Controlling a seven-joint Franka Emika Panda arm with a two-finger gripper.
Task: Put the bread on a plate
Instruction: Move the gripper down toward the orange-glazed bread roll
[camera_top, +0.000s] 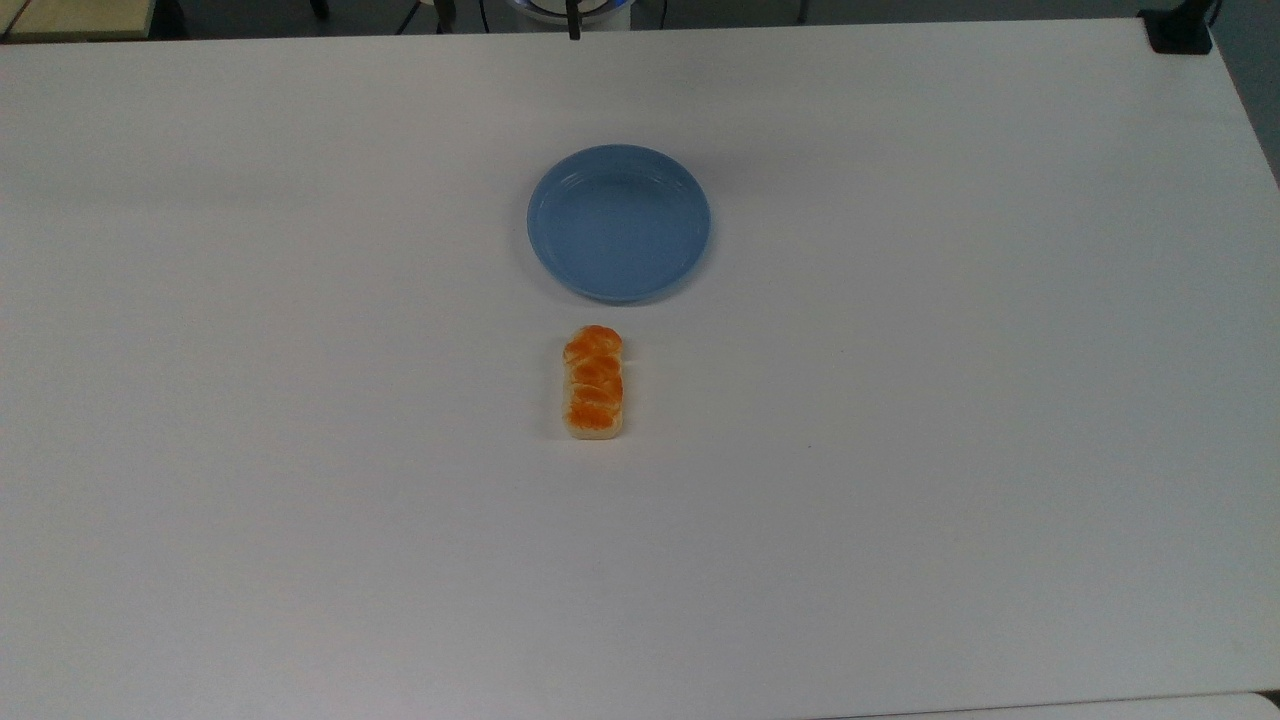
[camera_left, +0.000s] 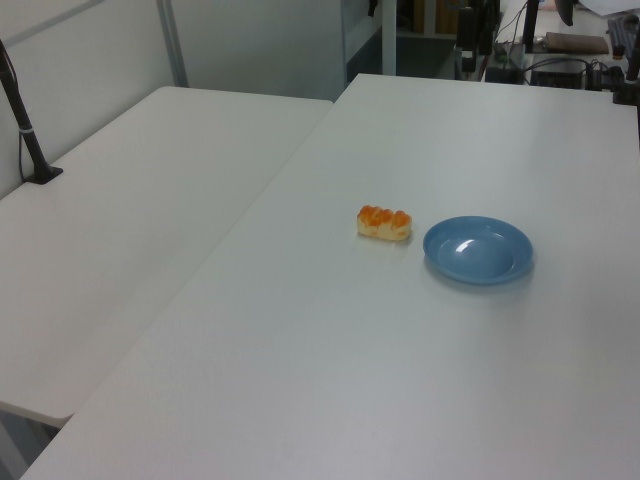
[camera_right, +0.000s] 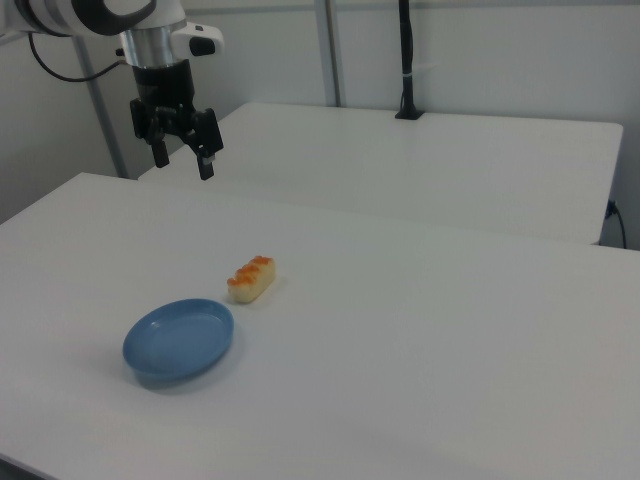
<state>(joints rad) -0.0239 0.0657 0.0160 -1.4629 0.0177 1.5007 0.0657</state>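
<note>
Gripper (camera_right: 183, 160) hangs high over the table's far edge in the right view, fingers spread apart, holding nothing, well apart from the bread (camera_top: 594, 382). Bread lies flat on the white table (camera_top: 950, 420), just beside the plate (camera_top: 619, 222), not touching. Plate has nothing in it. Step in hand looks like the approach: come down over the loaf's middle, close across its short width, lift above the rim. A second white table (camera_left: 130, 200) stands alongside; black pole (camera_right: 405, 60) on it.
</note>
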